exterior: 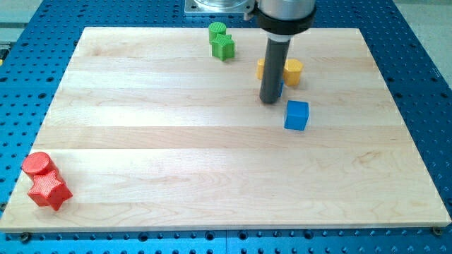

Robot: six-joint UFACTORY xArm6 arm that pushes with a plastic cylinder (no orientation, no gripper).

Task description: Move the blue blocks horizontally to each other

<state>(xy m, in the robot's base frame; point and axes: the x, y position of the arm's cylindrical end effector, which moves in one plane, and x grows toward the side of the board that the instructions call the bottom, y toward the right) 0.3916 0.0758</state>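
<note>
A blue cube (296, 115) sits on the wooden board (176, 141), right of centre. A second blue block (280, 89) shows only as a sliver behind the right side of my rod, so its shape cannot be made out. My tip (270, 102) rests on the board just left of and above the blue cube, apart from it, and against or right next to the hidden blue block.
A yellow block (292, 72) and a second yellow one (260, 68), partly hidden by the rod, lie just above my tip. Two green blocks (222, 41) sit at the top centre. A red cylinder (37, 164) and a red star (49, 191) sit at the bottom left.
</note>
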